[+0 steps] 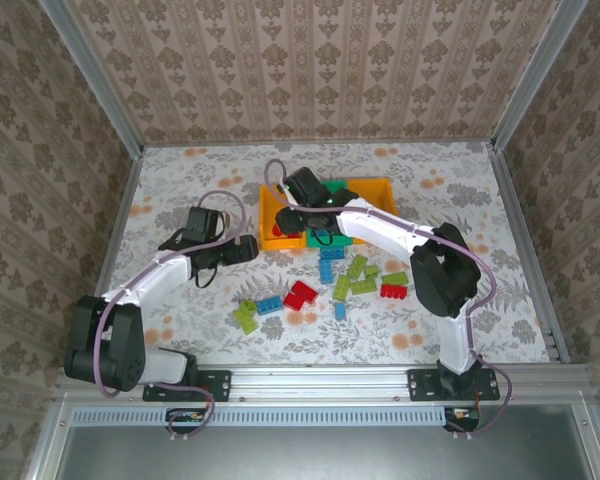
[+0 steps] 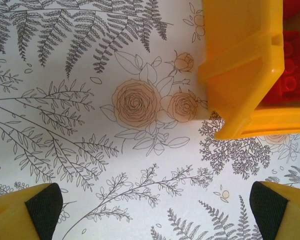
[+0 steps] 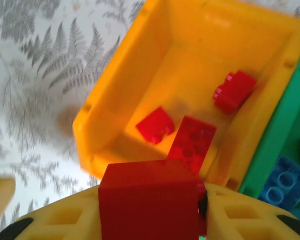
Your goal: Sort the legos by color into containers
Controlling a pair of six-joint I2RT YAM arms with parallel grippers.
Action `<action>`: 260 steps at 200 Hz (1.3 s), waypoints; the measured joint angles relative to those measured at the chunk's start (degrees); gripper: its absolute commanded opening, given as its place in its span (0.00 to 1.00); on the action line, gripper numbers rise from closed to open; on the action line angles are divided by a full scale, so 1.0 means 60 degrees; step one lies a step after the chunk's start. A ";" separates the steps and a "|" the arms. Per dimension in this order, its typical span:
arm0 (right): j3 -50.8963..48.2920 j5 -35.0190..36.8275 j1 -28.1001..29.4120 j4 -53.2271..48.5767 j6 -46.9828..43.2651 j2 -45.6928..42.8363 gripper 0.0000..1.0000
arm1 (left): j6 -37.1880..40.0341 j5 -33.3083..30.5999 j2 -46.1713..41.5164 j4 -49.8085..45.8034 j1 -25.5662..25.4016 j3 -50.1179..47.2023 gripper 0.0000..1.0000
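The right gripper (image 3: 151,222) is closed on a red brick (image 3: 149,197), which is clamped between its yellow fingers (image 3: 65,217) and held above the near rim of the left-hand orange-yellow bin (image 3: 115,80). Three red bricks (image 3: 155,125) are seen lying inside that bin. A blue brick (image 3: 285,182) is seen in the adjoining green middle bin (image 3: 275,125). The left gripper (image 2: 152,210) is held fully open with nothing between its black pads (image 2: 40,205), above the patterned table (image 2: 90,150), just beside an outer corner of the left-hand bin. Loose bricks (image 1: 327,262) in red, blue and lime green are scattered on the table in front of the bin row, between the two arms.
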 measured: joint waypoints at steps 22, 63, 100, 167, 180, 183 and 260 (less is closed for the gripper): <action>0.0852 0.0317 -0.0025 -0.0186 0.0430 0.0696 0.36 | -0.0073 -0.0098 -0.0109 -0.0131 -0.0277 -0.0138 1.00; 0.1800 0.0754 -0.0047 -0.0754 0.0867 0.1778 0.48 | -0.0248 -0.0200 -0.0437 -0.0277 -0.0860 -0.0754 1.00; 0.2014 0.0794 -0.0062 -0.1020 0.1137 0.1818 0.61 | -0.0251 -0.0299 -0.1217 -0.0656 -0.1366 -0.1107 1.00; 0.2025 0.0692 -0.0055 -0.0984 0.1344 0.1814 0.71 | -0.1483 -0.0685 -0.2404 -0.1676 -0.2550 -0.1789 0.97; 0.1989 0.0678 -0.0058 -0.0951 0.1351 0.1792 0.71 | -0.1858 -0.0692 -0.2656 -0.1869 -0.2688 -0.1989 0.95; 0.1960 0.0678 -0.0058 -0.0925 0.1355 0.1774 0.72 | -0.1931 -0.0692 -0.2707 -0.1898 -0.2718 -0.2040 0.95; 0.1151 0.0674 -0.0066 -0.0652 0.1381 0.1198 0.73 | -0.3515 -0.0874 -0.3351 -0.2160 -0.3581 -0.2488 0.78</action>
